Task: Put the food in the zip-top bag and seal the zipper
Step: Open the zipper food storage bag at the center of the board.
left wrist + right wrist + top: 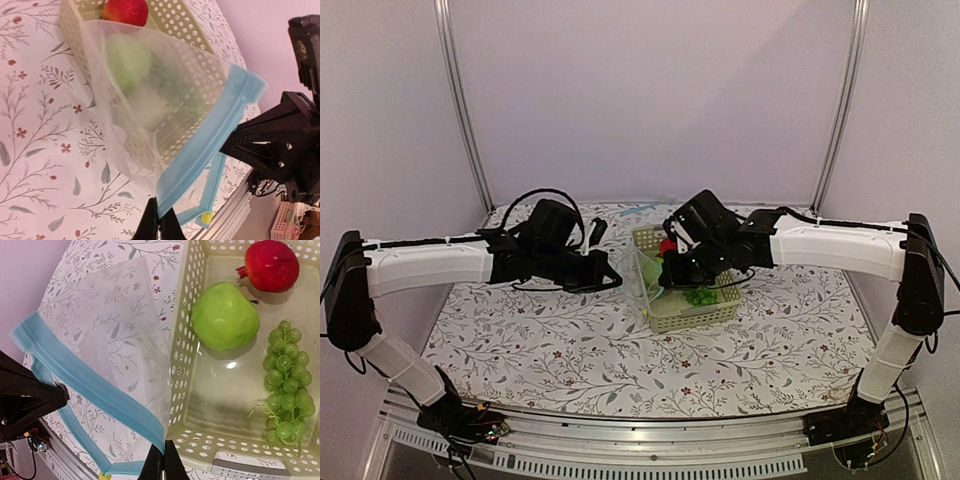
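The clear zip-top bag (150, 100) hangs between my two grippers beside the basket, empty, its mouth parted. Its light blue zipper (210, 135) also shows in the right wrist view (90, 380). My left gripper (160, 225) is shut on one end of the strip. My right gripper (162, 465) is shut on the other lip of the strip. The pomegranate (271, 265) and the green apple (225, 315) lie in the pale green basket (180, 340). In the top view the left gripper (612, 280) and the right gripper (665, 278) face each other.
A bunch of green grapes (285, 385) lies in the basket beside the pomegranate and the apple. The basket (690, 318) stands at the middle of the flowered table, right of the bag. A small yellow tab (205, 218) sits at the strip's end.
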`<state>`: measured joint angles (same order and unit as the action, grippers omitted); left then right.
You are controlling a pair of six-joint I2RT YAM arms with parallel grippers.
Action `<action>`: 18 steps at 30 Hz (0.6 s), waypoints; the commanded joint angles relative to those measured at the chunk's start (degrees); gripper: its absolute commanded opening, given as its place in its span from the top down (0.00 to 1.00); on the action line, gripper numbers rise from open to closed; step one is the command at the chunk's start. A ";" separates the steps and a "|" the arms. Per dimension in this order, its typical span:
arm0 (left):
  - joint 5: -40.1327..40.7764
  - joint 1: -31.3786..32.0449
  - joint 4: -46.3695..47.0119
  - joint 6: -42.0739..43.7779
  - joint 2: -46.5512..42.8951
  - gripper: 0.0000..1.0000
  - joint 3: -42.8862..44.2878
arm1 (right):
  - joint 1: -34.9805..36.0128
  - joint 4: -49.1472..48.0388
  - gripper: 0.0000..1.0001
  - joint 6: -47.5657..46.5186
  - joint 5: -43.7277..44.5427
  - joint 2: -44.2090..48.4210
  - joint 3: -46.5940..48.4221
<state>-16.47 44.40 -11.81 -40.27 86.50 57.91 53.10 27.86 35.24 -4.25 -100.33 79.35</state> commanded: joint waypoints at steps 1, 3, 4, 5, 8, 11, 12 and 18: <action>13.62 1.09 -10.79 0.06 -1.32 1.00 1.85 | 1.42 7.82 1.00 2.40 17.06 -0.16 2.41; 16.12 1.41 -12.03 -0.79 -1.59 1.00 1.90 | 2.10 8.29 1.00 3.45 20.58 0.12 2.61; 18.70 1.66 -12.78 -0.99 -1.66 1.00 2.12 | 2.48 8.30 1.00 3.90 21.94 0.28 2.65; 20.56 1.82 -13.92 -1.17 -1.56 1.00 2.49 | 2.79 8.31 1.00 4.63 23.16 0.50 2.65; 24.51 2.33 -16.95 -1.47 -0.99 1.00 3.78 | 3.70 7.50 1.00 5.52 24.61 1.00 2.76; 24.90 2.53 -16.49 -1.91 -0.77 0.96 3.86 | 4.18 6.91 1.00 5.42 23.98 0.87 3.36; 24.73 2.53 -16.33 -1.94 -0.44 0.94 4.06 | 4.34 6.88 1.00 5.37 24.05 0.78 3.47; 17.22 2.54 -6.82 -1.72 -0.81 0.70 1.66 | 4.82 6.08 1.00 4.88 22.48 0.78 4.07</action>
<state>3.51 46.94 -23.14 -42.22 85.89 61.17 57.78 32.29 39.90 16.25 -100.27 82.04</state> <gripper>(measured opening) 0.241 0.006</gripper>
